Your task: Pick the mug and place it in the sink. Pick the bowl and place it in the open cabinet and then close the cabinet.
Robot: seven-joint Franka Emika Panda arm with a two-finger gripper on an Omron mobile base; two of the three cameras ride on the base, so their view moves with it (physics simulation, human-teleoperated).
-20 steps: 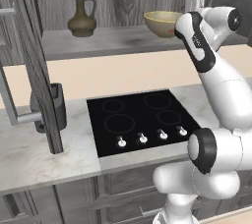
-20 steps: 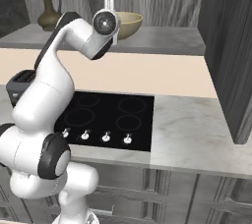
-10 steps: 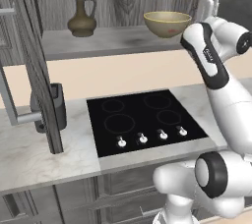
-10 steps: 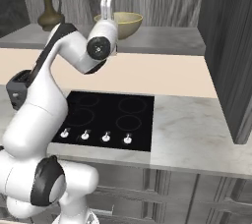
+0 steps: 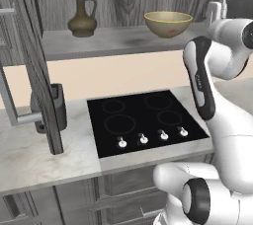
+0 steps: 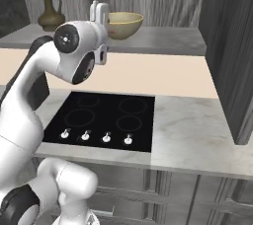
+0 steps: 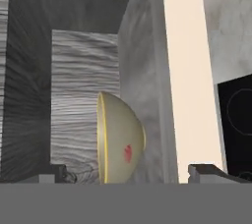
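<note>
The tan-olive bowl [image 5: 168, 23] [image 6: 123, 24] stands upright on the grey shelf of the open cabinet [image 5: 113, 42] [image 6: 168, 39]. My gripper [image 5: 218, 8] [image 6: 99, 10] hangs open just off the shelf's front edge, to the right of the bowl in the left base view, not touching it. In the rolled hand view the bowl [image 7: 120, 142] lies ahead between my two fingertips [image 7: 211, 171], with a reddish mark on its side, and the gripper [image 7: 130, 175] holds nothing. The mug and the sink are out of view.
A brown narrow-necked jug [image 5: 81, 18] [image 6: 51, 14] stands at the shelf's left end. The cabinet's left door [image 5: 32, 56] swings out over the counter, the right door [image 6: 232, 46] likewise. Below lie a black cooktop [image 5: 146, 120] [image 6: 101, 118] and a dark appliance [image 5: 49, 108].
My open gripper has drawn back from the bowl, off the shelf toward the base. The bowl has stayed in place on the shelf.
</note>
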